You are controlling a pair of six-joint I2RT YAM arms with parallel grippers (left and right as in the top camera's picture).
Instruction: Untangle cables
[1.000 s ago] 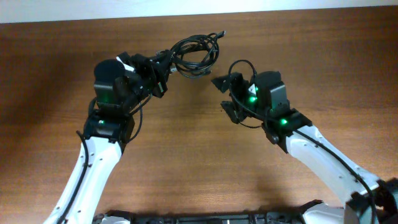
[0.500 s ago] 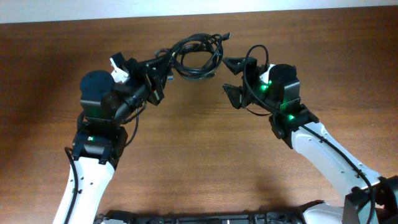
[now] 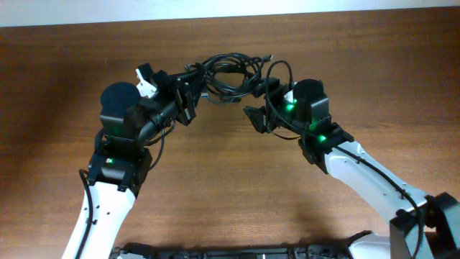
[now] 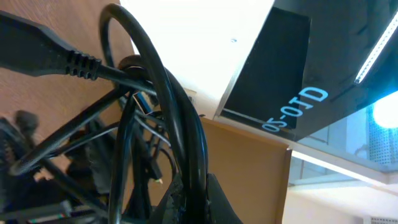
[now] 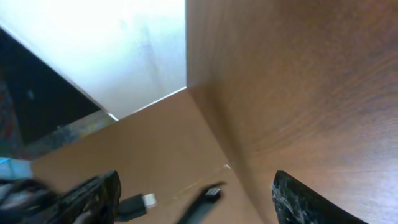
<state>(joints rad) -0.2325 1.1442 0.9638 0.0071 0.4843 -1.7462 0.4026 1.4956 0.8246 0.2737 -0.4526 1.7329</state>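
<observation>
Overhead cam: I've got the cables (image 3: 228, 72) as one black looped bundle above the far centre of the table (image 3: 215, 180), hanging between the two arms. The left gripper (image 3: 192, 78) is at the bundle's left end, pointing right. The cords run straight into its tip, so it looks clamped on them, tho the fingers themselves are mostly hidden.

Left wrist cam shows the room behind and cords up close: several loops crossing each other. One moulded plug (image 4: 43, 53) is at top left, w/ its cord running right into the loops. The bundle is held off the wood.

The right gripper (image 3: 260, 101) sits just right of the bundle, spread wide and gripping nothing. Its far finger is right beside the bundle's right edge; can't tell if they touch.

Right wrist cam has both fingers (image 5: 93, 196) down in the bottom corners, well apart. Btwn them are two small plug ends, one w/ a pale metal tip (image 5: 142, 202), the other black (image 5: 210, 191). Both are loose in the gap, neither pinched.
</observation>
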